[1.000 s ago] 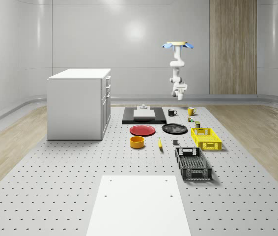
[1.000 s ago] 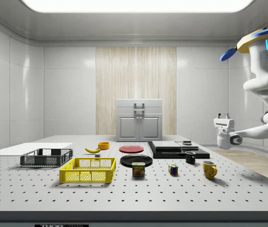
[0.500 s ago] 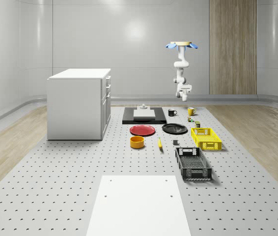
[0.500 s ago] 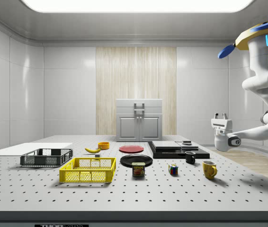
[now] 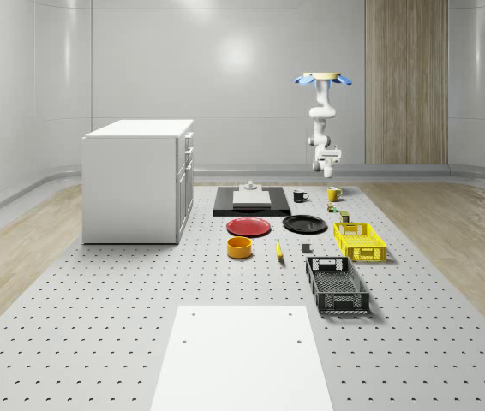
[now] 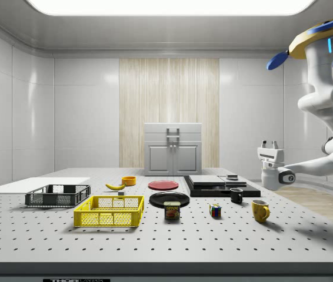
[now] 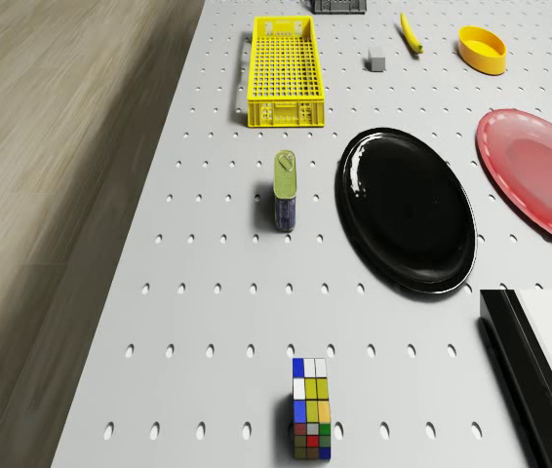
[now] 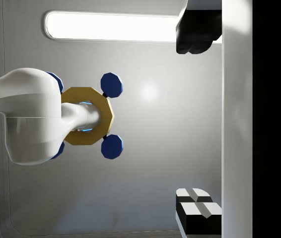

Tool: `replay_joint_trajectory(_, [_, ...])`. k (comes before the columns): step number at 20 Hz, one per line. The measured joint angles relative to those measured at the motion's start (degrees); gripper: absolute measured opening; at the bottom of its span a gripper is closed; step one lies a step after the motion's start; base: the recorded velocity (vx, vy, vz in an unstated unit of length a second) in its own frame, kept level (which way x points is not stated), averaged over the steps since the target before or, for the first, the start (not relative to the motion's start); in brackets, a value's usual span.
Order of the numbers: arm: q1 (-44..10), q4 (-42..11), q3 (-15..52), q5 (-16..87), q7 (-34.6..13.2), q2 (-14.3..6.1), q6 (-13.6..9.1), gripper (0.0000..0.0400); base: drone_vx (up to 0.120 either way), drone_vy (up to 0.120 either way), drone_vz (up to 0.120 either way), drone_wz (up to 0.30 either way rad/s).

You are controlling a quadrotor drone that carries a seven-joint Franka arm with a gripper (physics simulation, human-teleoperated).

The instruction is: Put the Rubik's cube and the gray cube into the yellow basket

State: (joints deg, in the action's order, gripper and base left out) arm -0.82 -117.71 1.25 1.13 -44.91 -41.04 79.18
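- Side view: the end effector (image 6: 267, 143) points upward, fingers slightly parted and empty, above the yellow mug (image 6: 260, 210)
- Its drone (image 6: 316, 36) hovers high over the counter's (image 6: 155, 241) far end
- Rubik's cube (image 6: 215, 210) sits near the mug, apart from the yellow basket (image 6: 110, 211)
- Gray cube (image 7: 376, 60) lies beside the basket

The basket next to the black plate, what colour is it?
Yellow. The basket shows best in the drone view.

Bright ceiling panel, soft shadows, wall glare
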Motion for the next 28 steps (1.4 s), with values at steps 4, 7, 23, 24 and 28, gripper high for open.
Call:
replay_joint_trajectory(4, [-0.3, -0.2, 0.9, 1.3, -0.2, -0.1, 0.2, 0.04, 0.12, 0.0, 0.0, 0.0])
replay_joint_trajectory(7, [-0.7, -0.3, 2.2, 3.0, -0.4, -0.2, 0.3, 0.04, 0.12, 0.0, 0.0, 0.0])
replay_joint_trajectory(23, [-12.6, -17.9, 34.9, 52.7, -9.6, -4.5, 2.6, 0.04, 0.12, 0.0, -0.02, 0.0])
replay_joint_trajectory(24, [-14.6, -21.6, 38.6, 59.2, -11.5, -5.3, 2.6, 0.04, 0.12, 0.0, -0.12, 0.0])
replay_joint_trajectory(28, [-25.0, -35.8, 51.4, 84.1, -21.3, -8.6, 0.3, 0.04, 0.12, 0.0, -0.12, 0.0])
